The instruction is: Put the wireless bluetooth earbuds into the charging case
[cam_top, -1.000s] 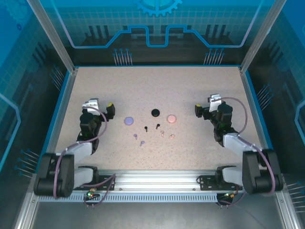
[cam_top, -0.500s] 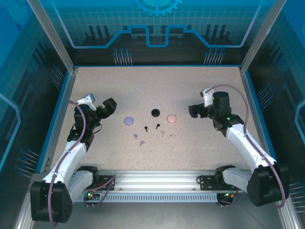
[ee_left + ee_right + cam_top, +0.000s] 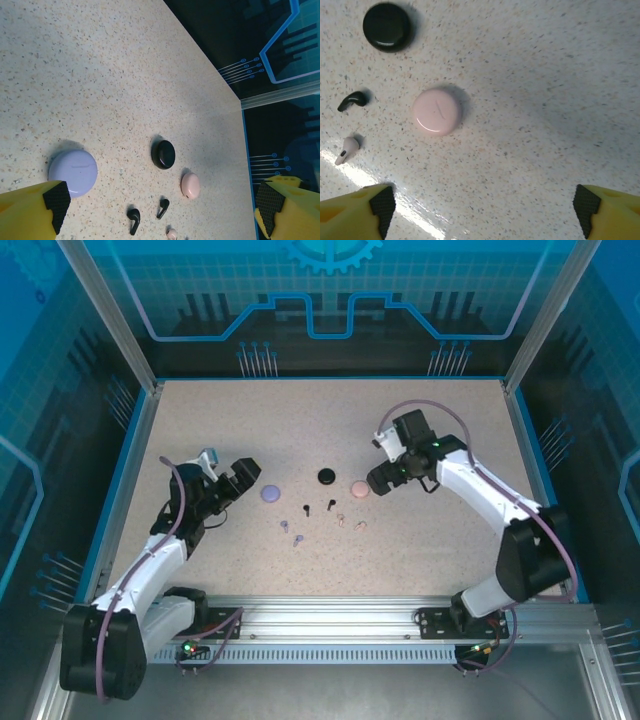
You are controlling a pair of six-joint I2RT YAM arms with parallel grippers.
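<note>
Hovering near the pink case [image 3: 359,488], right jaws stand wide apart

no legible txt, labels or nos. anywhere

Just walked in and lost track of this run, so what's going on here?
The left gripper hovers open beside the lilac case; the right gripper hovers open by the pink case, and the black case sits between those two. Neither gripper holds anything. The six earbuds lie loose on the table nearer the arms' bases, none in a case yet.
</note>
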